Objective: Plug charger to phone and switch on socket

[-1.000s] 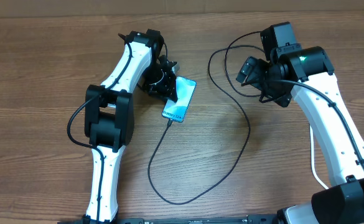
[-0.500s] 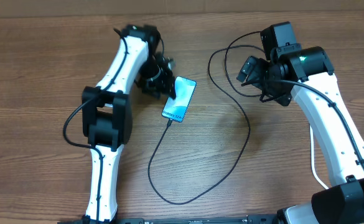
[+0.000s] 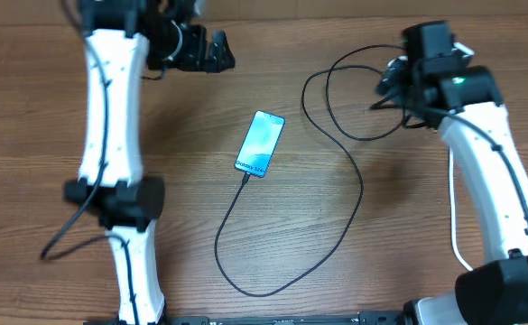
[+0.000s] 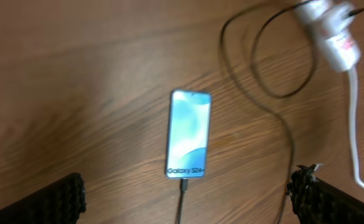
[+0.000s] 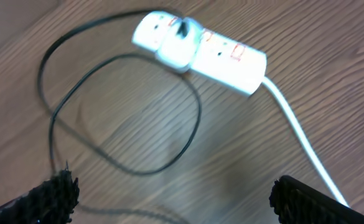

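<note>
The phone [image 3: 260,143] lies face up mid-table, its blue screen lit [image 4: 188,134]. The charger cable [image 3: 245,284] enters the phone's bottom edge [image 4: 183,193], loops toward the front, then runs back in coils [image 5: 138,112] to a plug [image 5: 178,43] seated in the socket [image 5: 225,59]. My left gripper [image 3: 217,51] hangs open and empty at the back left, well off the phone [image 4: 188,186]. My right gripper [image 3: 397,86] is open and empty above the socket [image 4: 331,31], which the arm mostly hides in the overhead view.
The socket's thick white cord [image 5: 300,130] trails off toward the front and runs along the right arm [image 3: 451,212]. Bare wood [image 3: 56,162] surrounds the phone. The table's back edge [image 3: 291,11] lies just behind both grippers.
My left gripper opened, let go of the phone and pulled away to the back left, higher up. My right gripper shifted slightly right and back over the socket.
</note>
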`<state>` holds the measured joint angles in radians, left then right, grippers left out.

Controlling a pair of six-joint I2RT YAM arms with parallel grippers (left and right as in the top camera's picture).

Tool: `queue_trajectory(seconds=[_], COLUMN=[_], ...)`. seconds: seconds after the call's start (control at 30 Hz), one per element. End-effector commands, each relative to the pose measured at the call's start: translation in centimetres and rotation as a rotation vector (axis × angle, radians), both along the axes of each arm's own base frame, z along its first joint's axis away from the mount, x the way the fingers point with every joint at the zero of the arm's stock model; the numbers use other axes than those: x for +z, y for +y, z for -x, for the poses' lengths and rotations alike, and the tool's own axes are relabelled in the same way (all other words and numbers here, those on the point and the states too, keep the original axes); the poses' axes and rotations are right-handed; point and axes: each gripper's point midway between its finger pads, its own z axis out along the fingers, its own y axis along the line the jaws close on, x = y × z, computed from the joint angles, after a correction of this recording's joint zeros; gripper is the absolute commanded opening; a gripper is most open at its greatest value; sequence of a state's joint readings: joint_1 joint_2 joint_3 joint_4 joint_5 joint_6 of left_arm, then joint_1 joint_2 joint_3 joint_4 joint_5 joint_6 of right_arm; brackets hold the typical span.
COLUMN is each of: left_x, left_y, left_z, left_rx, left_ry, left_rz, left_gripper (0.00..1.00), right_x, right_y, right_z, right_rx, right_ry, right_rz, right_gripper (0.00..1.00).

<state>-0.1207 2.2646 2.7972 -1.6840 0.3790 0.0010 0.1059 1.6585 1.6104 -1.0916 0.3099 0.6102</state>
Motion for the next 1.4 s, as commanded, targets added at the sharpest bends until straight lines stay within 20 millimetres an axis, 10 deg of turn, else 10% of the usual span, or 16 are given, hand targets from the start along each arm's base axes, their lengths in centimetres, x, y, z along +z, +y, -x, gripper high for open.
queue_trajectory(seconds=[0.0, 0.23, 0.63, 1.37], left_x=[8.2, 15.8, 17.0, 16.8], left_y=[0.3, 1.1, 1.6, 1.5], left_z=[3.6, 9.4, 10.4, 10.3], left_rx=[0.020, 0.025, 0.039, 0.039], left_ry=[-0.192, -0.389, -0.427, -0.422], left_rz=[0.020, 0.047, 0.034, 0.033], left_gripper=[1.00, 1.00, 1.00, 1.00], right_x=[-2.8, -3.1, 0.1, -11.9], right_y=[-1.1, -2.0, -11.1, -17.5], right_z=[-0.7, -2.1, -9.0, -12.1], right_rx=[0.087, 0.234, 0.028, -0.064], right_ry=[0.076, 0.153, 0.052, 0.172], right_rz=[-0.114, -0.302, 0.110, 0.120], right_gripper=[1.00, 1.00, 1.00, 1.00])
